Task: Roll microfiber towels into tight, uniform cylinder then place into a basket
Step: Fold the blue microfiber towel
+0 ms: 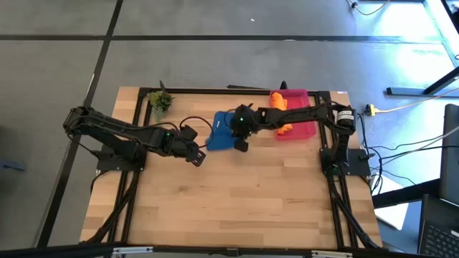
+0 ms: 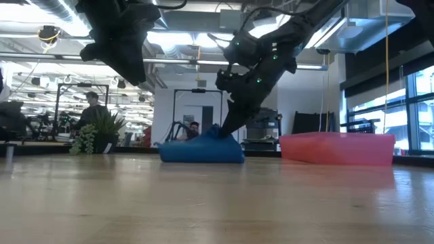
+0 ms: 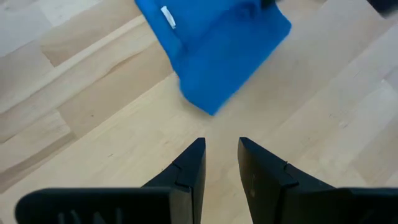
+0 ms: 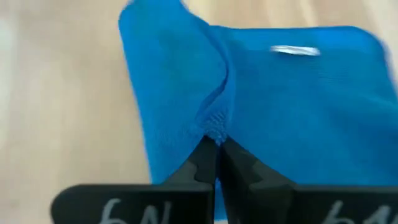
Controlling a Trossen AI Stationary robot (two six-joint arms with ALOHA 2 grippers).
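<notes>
Lying on the tabletop (image 1: 251,208) just beside the basket (image 1: 301,132): blue towel (image 1: 221,132), unrolled. Risking a bunched, uneven roll, being pinched at one edge only by the clenched right claw (image 4: 216,144). Hovering released near the towel's opposite edge: left claw (image 3: 222,163), not yet steadying it.

Wooden table (image 1: 237,193): blue towel (image 1: 221,133), pink basket (image 1: 301,130), potted plant (image 1: 161,101).
</notes>
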